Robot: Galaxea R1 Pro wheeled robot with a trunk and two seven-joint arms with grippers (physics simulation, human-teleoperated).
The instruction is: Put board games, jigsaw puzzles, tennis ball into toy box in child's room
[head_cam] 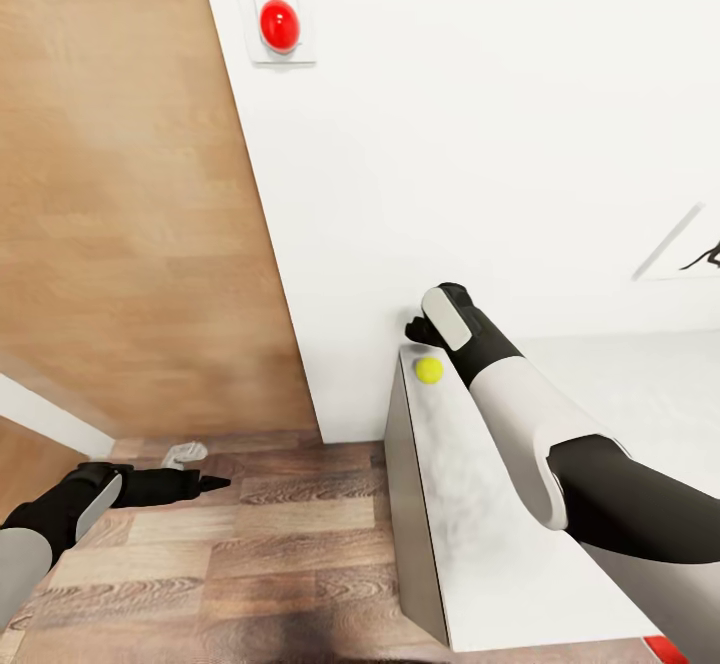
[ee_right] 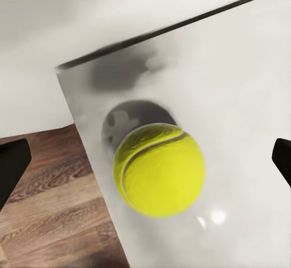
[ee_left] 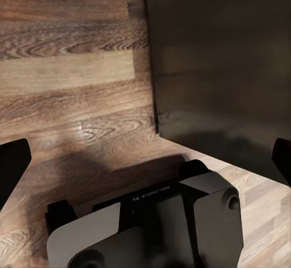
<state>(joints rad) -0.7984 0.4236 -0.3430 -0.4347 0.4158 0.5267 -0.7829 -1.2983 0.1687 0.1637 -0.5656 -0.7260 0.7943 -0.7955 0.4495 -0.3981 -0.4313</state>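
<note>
item: tennis ball (head_cam: 429,370), small, yellow-green, with a pale curved seam. location: on the pale grey-white counter (head_cam: 500,544), close to the far corner by the white wall (head_cam: 480,144). in the right wrist view the ball (ee_right: 159,170) rests on the counter surface (ee_right: 242,98), casting a dark round shadow just behind it, near the counter edge where the wood-plank floor (ee_right: 54,189) shows below.

item: right tool (head_cam: 425,329), black, on a white and black arm reaching over the counter. position: above and just beyond the ball, near the wall corner. state: fingers spread wide; in the right wrist view the two dark fingertips (ee_right: 12,165) stand at opposite edges with the ball between them, untouched by either.

item: left tool (head_cam: 205,484), black, on a black and grey arm. position: low over the wood-plank floor (head_cam: 250,544), well apart from the counter, pointing toward it. state: spread, with nothing between the fingers; in the left wrist view the fingertips (ee_left: 12,165) sit at opposite edges, with floor (ee_left: 73,68) and the robot's dark base (ee_left: 163,231) beneath.

other entries: a red round button on a white wall plate (head_cam: 280,26), high on the wall; a pale translucent object (head_cam: 185,454) on the floor near the left tool, kind unclear; a brown wooden panel (head_cam: 120,194) beside the wall; part of a black silhouette picture (head_cam: 700,256) at the wall's right.
</note>
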